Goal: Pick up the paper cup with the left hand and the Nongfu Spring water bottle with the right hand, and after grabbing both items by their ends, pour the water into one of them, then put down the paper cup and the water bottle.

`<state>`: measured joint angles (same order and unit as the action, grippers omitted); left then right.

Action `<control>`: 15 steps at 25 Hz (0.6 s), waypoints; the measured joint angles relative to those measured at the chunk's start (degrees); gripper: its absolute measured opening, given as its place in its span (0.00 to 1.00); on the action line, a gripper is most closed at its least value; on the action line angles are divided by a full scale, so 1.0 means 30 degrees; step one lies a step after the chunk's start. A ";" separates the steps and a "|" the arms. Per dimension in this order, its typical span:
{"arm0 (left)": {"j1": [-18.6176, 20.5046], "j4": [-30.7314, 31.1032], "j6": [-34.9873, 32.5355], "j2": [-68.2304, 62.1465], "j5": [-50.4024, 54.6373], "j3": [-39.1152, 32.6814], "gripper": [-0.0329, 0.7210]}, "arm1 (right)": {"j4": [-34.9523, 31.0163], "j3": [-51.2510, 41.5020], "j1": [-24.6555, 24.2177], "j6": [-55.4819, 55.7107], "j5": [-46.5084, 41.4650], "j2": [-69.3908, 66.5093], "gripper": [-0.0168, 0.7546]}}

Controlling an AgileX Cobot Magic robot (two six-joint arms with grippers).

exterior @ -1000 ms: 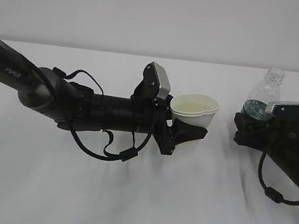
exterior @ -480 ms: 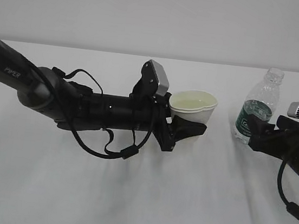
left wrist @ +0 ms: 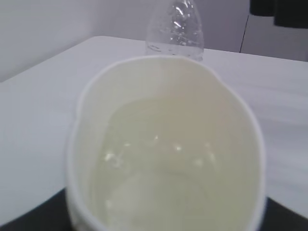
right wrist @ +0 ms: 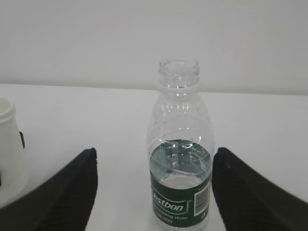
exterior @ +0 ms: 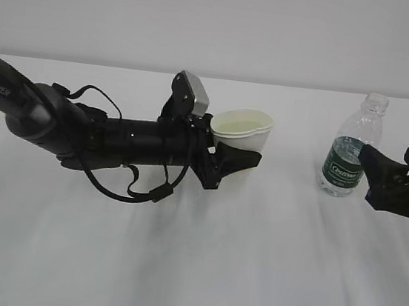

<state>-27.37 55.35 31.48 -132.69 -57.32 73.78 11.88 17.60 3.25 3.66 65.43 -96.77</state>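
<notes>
Exterior view: the paper cup (exterior: 243, 130) is seen just right of the frame's middle, gripped low on its wall by the jaws of the left hand (exterior: 235, 161), its rim squeezed out of round. Pale water (left wrist: 163, 163) is seen inside the cup in the left wrist view. At the right of the frame the C'estbon water bottle (exterior: 351, 147) is stood upright on the white tabletop (exterior: 190, 271), uncapped, with a little water at label height. The jaws of the right hand (exterior: 390, 174) are held open just right of the bottle; no contact with it is seen.
</notes>
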 joint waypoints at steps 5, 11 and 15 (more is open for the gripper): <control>0.1252 -0.0213 0.0000 0.0555 -0.0751 -0.0988 0.57 | 0.0743 -0.0465 0.0000 0.0015 0.0034 0.0565 0.74; 0.2869 -0.0646 -0.0085 0.1070 -0.1540 -0.2027 0.57 | 0.0949 -0.0703 0.0000 0.0746 0.0034 0.0565 0.74; 0.3588 -0.0953 -0.0568 0.1316 -0.1617 -0.2670 0.57 | 0.0990 -0.0716 0.0000 0.0811 0.0034 0.0565 0.74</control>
<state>-16.60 52.49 29.78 -128.74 -62.17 65.78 14.85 15.45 3.25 6.09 65.54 -95.08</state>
